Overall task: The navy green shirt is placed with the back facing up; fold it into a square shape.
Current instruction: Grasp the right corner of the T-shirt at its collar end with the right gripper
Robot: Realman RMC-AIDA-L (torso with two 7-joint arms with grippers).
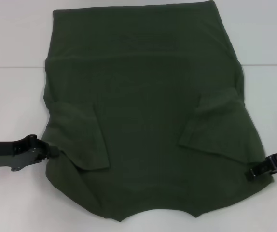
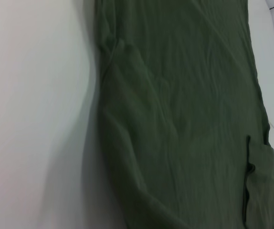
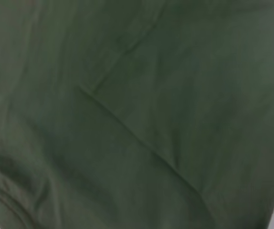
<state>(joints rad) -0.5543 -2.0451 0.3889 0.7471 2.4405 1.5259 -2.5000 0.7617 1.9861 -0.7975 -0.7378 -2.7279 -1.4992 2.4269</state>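
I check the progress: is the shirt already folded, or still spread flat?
Partly folded. The shirt lies mostly spread on the table, but both sleeves are turned in over its body. No square yet.

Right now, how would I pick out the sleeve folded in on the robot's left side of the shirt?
Start from the navy green shirt spread over the white table. Go to its edge by the left gripper; there the left sleeve lies folded onto the body. It is no larger than the right sleeve and sits about as near the robot.
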